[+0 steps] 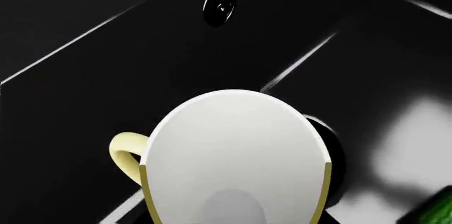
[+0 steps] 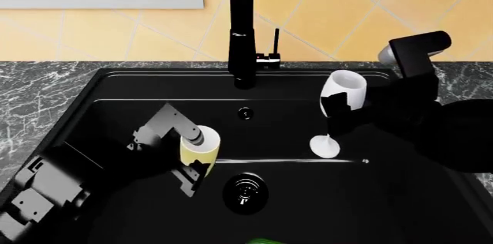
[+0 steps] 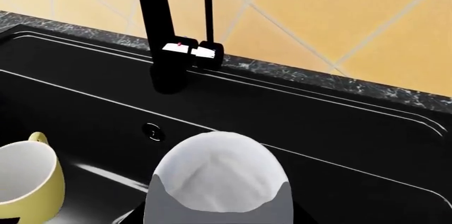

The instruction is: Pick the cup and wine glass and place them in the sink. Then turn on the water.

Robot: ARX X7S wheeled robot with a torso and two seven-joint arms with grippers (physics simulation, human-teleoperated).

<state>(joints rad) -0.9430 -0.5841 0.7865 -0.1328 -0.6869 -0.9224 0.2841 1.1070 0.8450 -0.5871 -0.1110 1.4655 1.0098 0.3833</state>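
Observation:
In the head view the pale yellow cup hangs inside the black sink, left of centre, with my left gripper shut on it, one finger on each side. The left wrist view looks down into the cup's white inside, its loop handle off to one side. The white wine glass stands upright over the sink's right part, and my right gripper is shut on its bowl. Its round foot is low in the basin. In the right wrist view the wine glass sits close, with the cup off to its left.
A tall black faucet with a thin lever handle rises behind the sink. The round drain lies in the basin floor, and an overflow hole is in the back wall. A green object shows at the near edge. Grey marble counter surrounds the basin.

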